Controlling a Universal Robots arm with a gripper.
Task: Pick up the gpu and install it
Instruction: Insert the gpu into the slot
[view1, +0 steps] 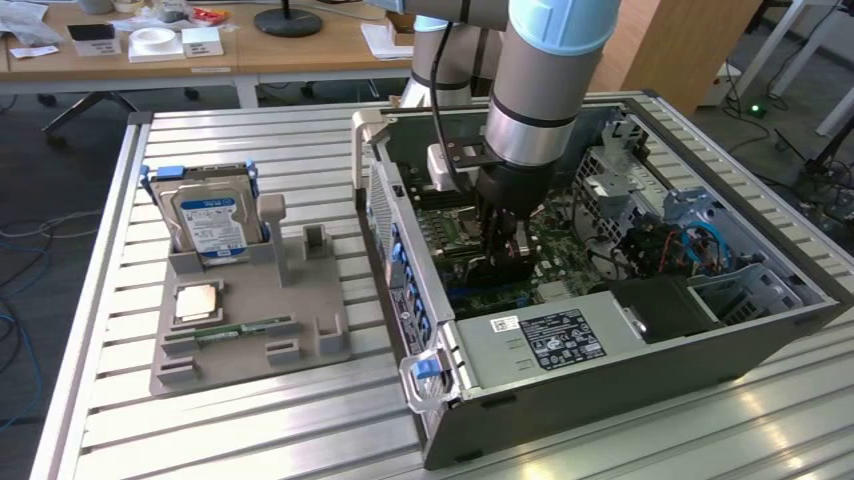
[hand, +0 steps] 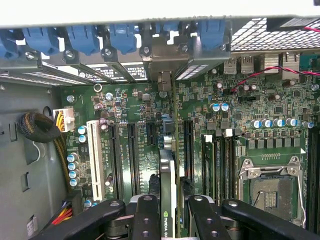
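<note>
The gpu (hand: 168, 170) stands on edge over the green motherboard (hand: 235, 100), between the long black slots. It shows a thin green board edge with a white-lettered label near my fingers. Its silver end bracket (hand: 161, 56) reaches the rear slot openings under the blue latches. My gripper (hand: 175, 216) is shut on the card, one black finger (hand: 146, 215) on each side of it. In the exterior view the gripper (view1: 506, 252) reaches straight down into the open computer case (view1: 601, 350). Whether the card sits fully in a slot cannot be told.
A white slot (hand: 94, 160) and a cable bundle (hand: 40, 127) lie to one side of the card, the CPU socket (hand: 270, 192) to the other. On the exterior view's left, a grey holder (view1: 300, 330) carries a hard drive (view1: 211, 222), a chip (view1: 198, 300) and a RAM stick (view1: 247, 328).
</note>
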